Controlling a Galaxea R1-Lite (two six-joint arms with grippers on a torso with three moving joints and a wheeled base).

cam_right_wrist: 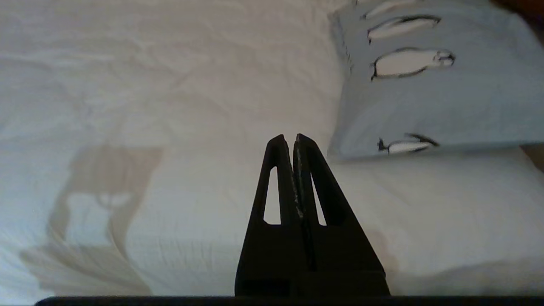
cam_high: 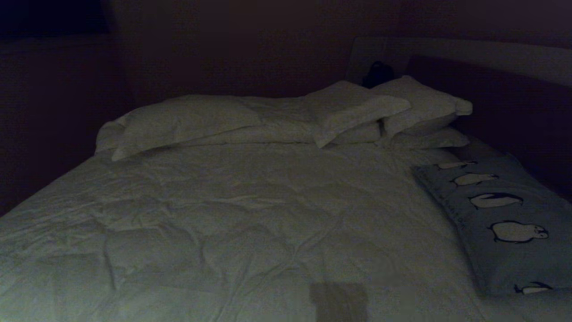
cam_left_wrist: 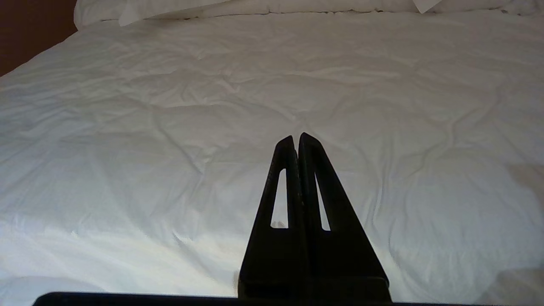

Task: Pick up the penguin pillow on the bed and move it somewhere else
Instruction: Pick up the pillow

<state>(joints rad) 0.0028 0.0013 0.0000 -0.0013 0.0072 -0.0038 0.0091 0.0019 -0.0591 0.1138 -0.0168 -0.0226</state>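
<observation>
The penguin pillow (cam_high: 500, 219) lies flat on the bed (cam_high: 250, 214), along its right edge. Its long axis runs with that edge, from the near right corner up toward the stack of white pillows (cam_high: 357, 114) at the headboard (cam_high: 491, 85). The row of penguins follows the same line.

We judge that the coming move turns on this: from our right gripper (cam_right_wrist: 288, 138) the pillow (cam_right_wrist: 429, 80) lies ahead and off to the side, its near short end close to the fingertips but apart from them, with bare duvet between. Our right arm is plainly the nearer one. Our left gripper (cam_left_wrist: 296, 137) looks out over open duvet toward the middle of the bed, and no penguin print shows in its view.

Both sets of jaws stand pressed together, tip against tip, holding nothing and touching nothing. Neither arm shows in the head view.

So we judge that the right jaws would need to part before they can take the pillow, and that the near short end or its inner long side is the handiest place to bite.
</observation>
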